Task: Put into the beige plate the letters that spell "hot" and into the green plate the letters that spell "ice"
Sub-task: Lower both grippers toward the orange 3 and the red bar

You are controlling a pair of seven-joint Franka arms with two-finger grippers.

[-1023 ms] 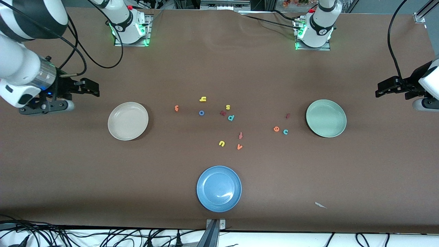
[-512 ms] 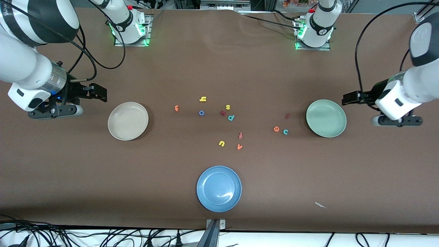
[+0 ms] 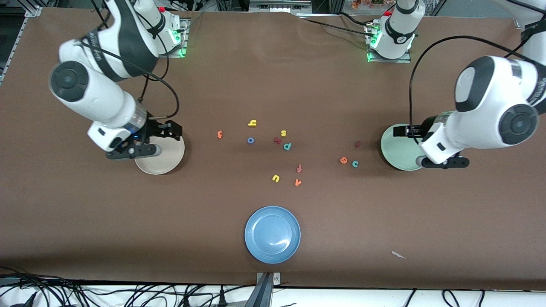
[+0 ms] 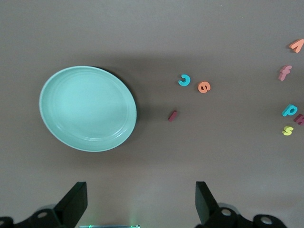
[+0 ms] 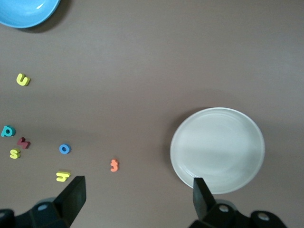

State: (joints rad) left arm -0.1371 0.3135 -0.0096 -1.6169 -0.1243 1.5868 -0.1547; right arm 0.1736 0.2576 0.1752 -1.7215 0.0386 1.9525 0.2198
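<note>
The yellow h point(image 3: 252, 123), blue o point(image 3: 251, 140) and orange t point(image 3: 219, 134) lie mid-table, between the two plates. The dark red i point(image 3: 358, 144), orange e point(image 3: 344, 160) and teal c point(image 3: 355, 163) lie beside the green plate point(image 3: 396, 149). My right gripper point(image 3: 172, 130) hangs open and empty over the rim of the beige plate point(image 3: 164, 162). My left gripper point(image 3: 399, 131) hangs open and empty over the green plate's rim. The left wrist view shows the green plate point(image 4: 88, 108), c point(image 4: 184, 80), e point(image 4: 204, 87) and i point(image 4: 172, 115). The right wrist view shows the beige plate point(image 5: 217, 149), t point(image 5: 114, 165), o point(image 5: 64, 148) and h point(image 5: 62, 176).
A blue plate point(image 3: 272, 234) sits nearest the front camera. Other loose letters lie mid-table: yellow s point(image 3: 283, 133), a dark red letter point(image 3: 277, 140), teal p point(image 3: 287, 146), red f point(image 3: 299, 168), yellow u point(image 3: 275, 178) and orange v point(image 3: 297, 182). A paper scrap point(image 3: 399, 255) lies near the table's front edge.
Both arms have swung in from the table's ends. The right gripper now hangs over the beige plate, the left over the green plate. No letter has moved.
</note>
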